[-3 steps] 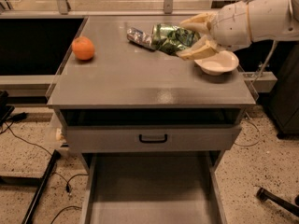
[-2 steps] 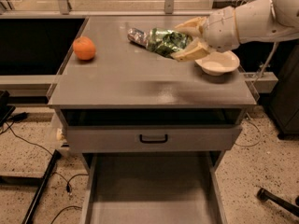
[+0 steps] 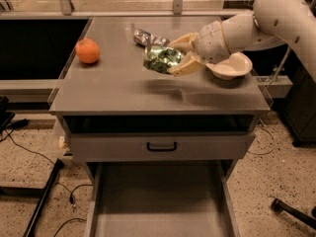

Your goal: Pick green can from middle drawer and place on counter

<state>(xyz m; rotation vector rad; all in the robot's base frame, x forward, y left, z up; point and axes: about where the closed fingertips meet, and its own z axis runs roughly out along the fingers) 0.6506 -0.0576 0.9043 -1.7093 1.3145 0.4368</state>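
Note:
The green can [image 3: 159, 59], shiny with a mottled leafy print, is held on its side in my gripper [image 3: 175, 57]. The gripper's tan fingers [image 3: 186, 66] are shut on the can's right end, one above and one below. Can and gripper hang just above the middle of the grey counter [image 3: 118, 90], and a shadow lies on the top beneath them. The middle drawer [image 3: 158, 201] is pulled out at the bottom of the view, and its grey floor is bare.
An orange [image 3: 87, 51] sits at the counter's left. A silvery crumpled object [image 3: 147, 36] lies behind the can. A white bowl [image 3: 230, 66] stands at the right edge under my arm. A shut drawer front with a black handle [image 3: 162, 146] is above the open drawer.
My gripper has carried the green can left and toward the front, away from the white bowl, to over the counter's middle.

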